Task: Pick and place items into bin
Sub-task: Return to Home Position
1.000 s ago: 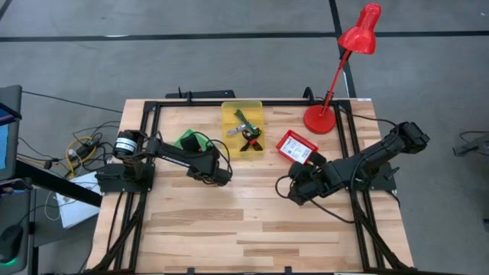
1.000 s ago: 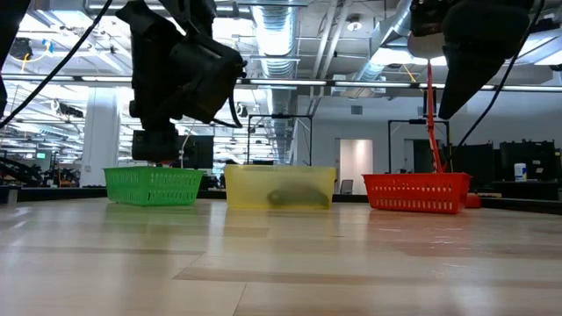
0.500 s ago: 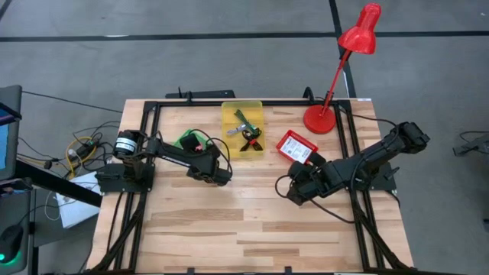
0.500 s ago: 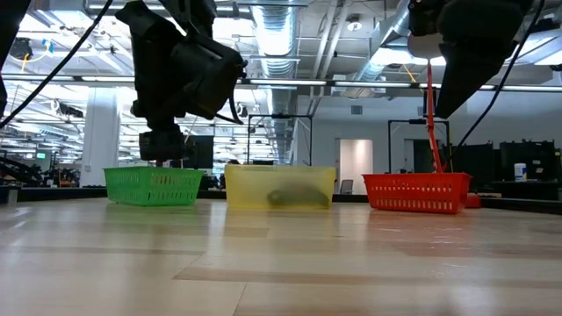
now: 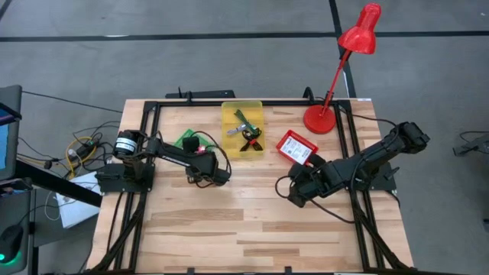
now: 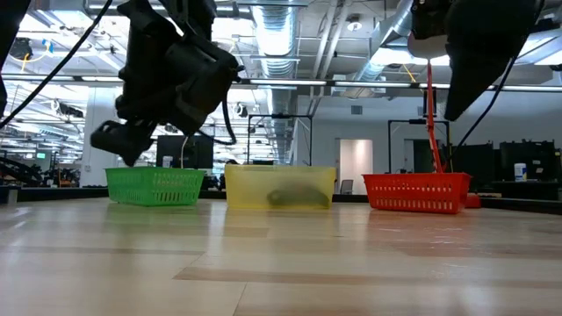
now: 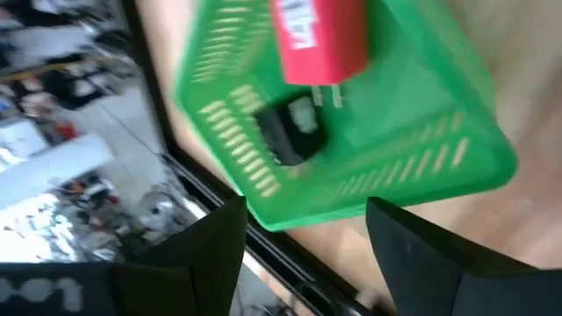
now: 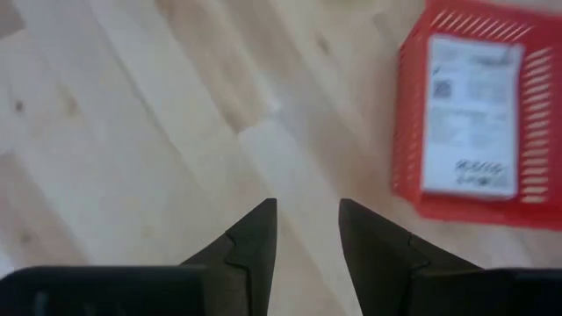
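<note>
My left gripper (image 7: 306, 211) hangs open above the near side of a green bin (image 7: 421, 167), nothing between its fingers. On the bin's floor lie a red block (image 7: 320, 39) and a small black item (image 7: 285, 136). In the high view the gripper (image 5: 199, 159) sits just near of that bin (image 5: 186, 140). My right gripper (image 8: 307, 211) is open over bare wood, near and left of a red bin (image 8: 408, 114) holding a white card packet (image 8: 470, 114). A yellow bin (image 5: 228, 108) at the far middle holds green, black and red tools (image 5: 246, 131).
The three bins stand in a row along the far side: green (image 6: 154, 186), yellow (image 6: 279, 186), red (image 6: 414, 191). A red desk lamp (image 5: 319, 118) stands at the far right. A black frame (image 5: 153, 137) edges the table. Bare wood fills the near half.
My left gripper has stayed over the green bin but rolled at the wrist; in the low view its fingers have swung from pointing down to slanting toward the table's left. A red block now shows in the green bin in the high view. My right arm has kept still.
</note>
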Available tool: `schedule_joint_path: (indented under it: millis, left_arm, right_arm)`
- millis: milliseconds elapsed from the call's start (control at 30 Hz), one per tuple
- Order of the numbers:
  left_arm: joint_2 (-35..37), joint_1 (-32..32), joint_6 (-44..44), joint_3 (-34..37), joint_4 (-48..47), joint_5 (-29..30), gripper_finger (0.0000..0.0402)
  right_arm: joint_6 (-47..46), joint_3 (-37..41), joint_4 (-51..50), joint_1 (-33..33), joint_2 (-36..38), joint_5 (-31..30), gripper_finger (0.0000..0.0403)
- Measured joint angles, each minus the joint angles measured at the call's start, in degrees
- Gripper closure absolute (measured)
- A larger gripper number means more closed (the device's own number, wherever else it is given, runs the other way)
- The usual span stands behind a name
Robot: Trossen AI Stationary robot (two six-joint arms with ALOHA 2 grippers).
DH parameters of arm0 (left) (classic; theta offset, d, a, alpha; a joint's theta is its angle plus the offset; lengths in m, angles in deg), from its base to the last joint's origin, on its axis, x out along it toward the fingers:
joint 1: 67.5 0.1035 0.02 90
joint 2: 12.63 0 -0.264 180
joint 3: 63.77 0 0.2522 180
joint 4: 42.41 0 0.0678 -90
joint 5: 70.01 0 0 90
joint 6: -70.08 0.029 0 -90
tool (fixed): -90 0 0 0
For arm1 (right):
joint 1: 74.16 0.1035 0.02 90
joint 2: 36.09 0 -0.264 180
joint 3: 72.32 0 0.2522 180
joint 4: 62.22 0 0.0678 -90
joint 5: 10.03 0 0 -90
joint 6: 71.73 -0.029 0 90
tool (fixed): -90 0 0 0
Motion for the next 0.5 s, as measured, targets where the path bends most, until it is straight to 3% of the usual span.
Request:
schedule_joint_path:
  millis: [133,300,500]
  left_arm:
    - [0.00,-0.12,-1.90,0.00,0.08,-6.75,0.0176]
    - [0.00,-1.97,-2.02,0.00,0.82,-8.05,0.0176]
    - [0.37,-5.02,-10.27,-0.76,-2.12,4.28,0.0176]
  right_arm:
    - [-0.01,0.00,-0.01,0.66,0.00,4.41,0.0282]
    - [0.01,0.00,0.01,1.62,0.00,4.26,0.0282]
    - [0.00,0.00,0.10,1.46,0.00,3.95,0.0282]
